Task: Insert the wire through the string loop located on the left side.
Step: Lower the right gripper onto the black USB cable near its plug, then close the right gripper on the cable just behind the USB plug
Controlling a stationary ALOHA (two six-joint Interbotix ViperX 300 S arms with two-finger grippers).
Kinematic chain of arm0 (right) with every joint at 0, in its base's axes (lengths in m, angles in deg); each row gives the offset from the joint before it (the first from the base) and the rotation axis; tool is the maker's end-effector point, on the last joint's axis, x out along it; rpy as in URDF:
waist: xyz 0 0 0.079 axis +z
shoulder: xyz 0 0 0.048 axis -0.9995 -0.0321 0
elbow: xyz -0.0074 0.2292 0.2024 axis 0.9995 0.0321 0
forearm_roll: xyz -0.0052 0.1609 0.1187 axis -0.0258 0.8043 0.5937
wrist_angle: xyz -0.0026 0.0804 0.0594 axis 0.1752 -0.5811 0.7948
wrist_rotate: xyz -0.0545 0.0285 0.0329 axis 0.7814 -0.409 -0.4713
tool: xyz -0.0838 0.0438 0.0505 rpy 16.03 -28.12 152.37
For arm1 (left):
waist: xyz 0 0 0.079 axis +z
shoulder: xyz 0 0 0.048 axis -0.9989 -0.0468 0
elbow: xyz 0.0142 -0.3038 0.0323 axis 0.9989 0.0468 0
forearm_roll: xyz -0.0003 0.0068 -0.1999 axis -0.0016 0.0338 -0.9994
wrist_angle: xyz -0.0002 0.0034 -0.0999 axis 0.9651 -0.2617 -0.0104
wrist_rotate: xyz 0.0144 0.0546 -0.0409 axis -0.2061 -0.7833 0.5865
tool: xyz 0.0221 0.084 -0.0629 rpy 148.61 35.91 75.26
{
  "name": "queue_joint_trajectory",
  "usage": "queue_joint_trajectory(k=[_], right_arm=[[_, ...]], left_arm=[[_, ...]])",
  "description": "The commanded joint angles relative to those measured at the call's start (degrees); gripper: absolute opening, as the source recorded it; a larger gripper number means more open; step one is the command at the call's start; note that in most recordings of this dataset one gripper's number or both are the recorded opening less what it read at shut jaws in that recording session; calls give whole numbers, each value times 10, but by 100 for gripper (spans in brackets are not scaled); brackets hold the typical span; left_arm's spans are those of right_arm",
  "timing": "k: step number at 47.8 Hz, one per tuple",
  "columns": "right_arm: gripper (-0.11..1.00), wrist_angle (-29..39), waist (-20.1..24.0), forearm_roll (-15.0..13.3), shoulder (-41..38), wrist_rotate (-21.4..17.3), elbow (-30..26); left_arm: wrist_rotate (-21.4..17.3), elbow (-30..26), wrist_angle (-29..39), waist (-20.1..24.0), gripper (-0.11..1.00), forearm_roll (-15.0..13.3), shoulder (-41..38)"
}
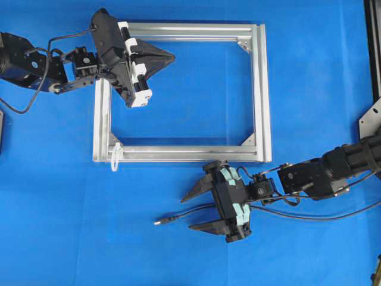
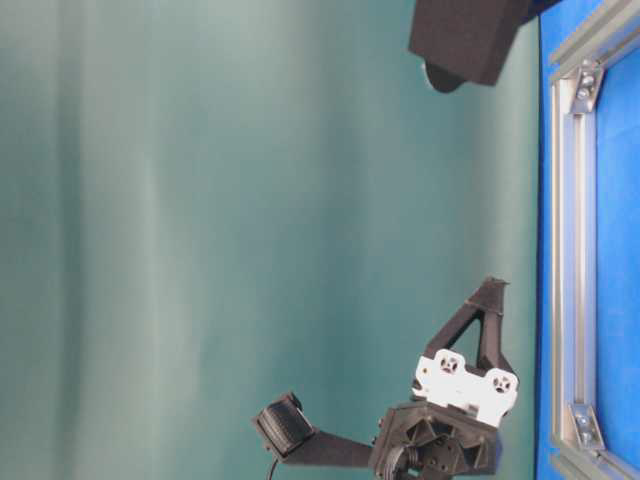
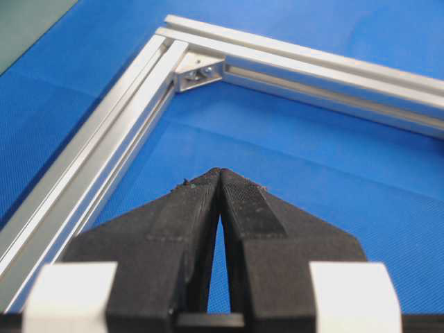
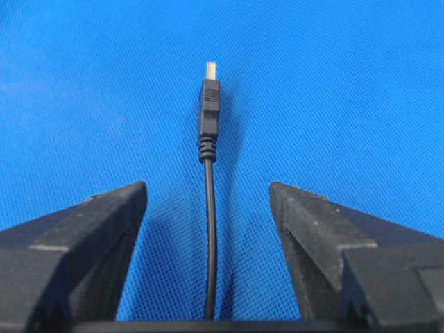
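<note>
The wire (image 1: 205, 208) lies on the blue mat below the frame, its plug (image 1: 159, 221) pointing left. My right gripper (image 1: 187, 213) is open and straddles the wire just behind the plug. In the right wrist view the wire (image 4: 209, 229) runs up the middle of the gap, clear of both fingers (image 4: 104, 222), and ends in the plug (image 4: 209, 111). The string loop (image 1: 115, 156) is a small white cord at the frame's lower left corner. My left gripper (image 1: 172, 58) is shut on nothing and hovers over the frame's upper left part, its tips (image 3: 220, 171) pressed together.
The silver aluminium frame (image 1: 262, 89) lies flat on the mat; the left wrist view shows one corner bracket (image 3: 198, 73). The right arm's thicker cables (image 1: 309, 215) trail right of the gripper. The table-level view shows the left gripper (image 2: 490, 290) beside the frame (image 2: 570, 250).
</note>
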Motion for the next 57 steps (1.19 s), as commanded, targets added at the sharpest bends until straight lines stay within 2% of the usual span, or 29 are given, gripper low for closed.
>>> queue_joint_trajectory(k=[1, 9, 12, 16, 37, 49, 57], right_arm=[[55, -3, -3, 2, 10, 3, -8], [11, -3, -3, -1, 10, 6, -11], [0, -3, -4, -2, 9, 6, -11], [-8, -3, -4, -5, 9, 6, -11], [-10, -2, -4, -6, 14, 6, -11], [-10, 31, -3, -5, 68, 7, -2], [-10, 73, -3, -6, 113, 21, -3]], left_arm=[[0, -5, -3, 0, 0, 1, 17], [1, -5, -3, 1, 0, 1, 17], [1, -5, -3, 1, 0, 1, 17], [1, -5, -3, 1, 0, 1, 18], [1, -5, -3, 1, 0, 1, 17], [1, -5, -4, 3, 0, 1, 18], [1, -5, -3, 3, 0, 1, 18]])
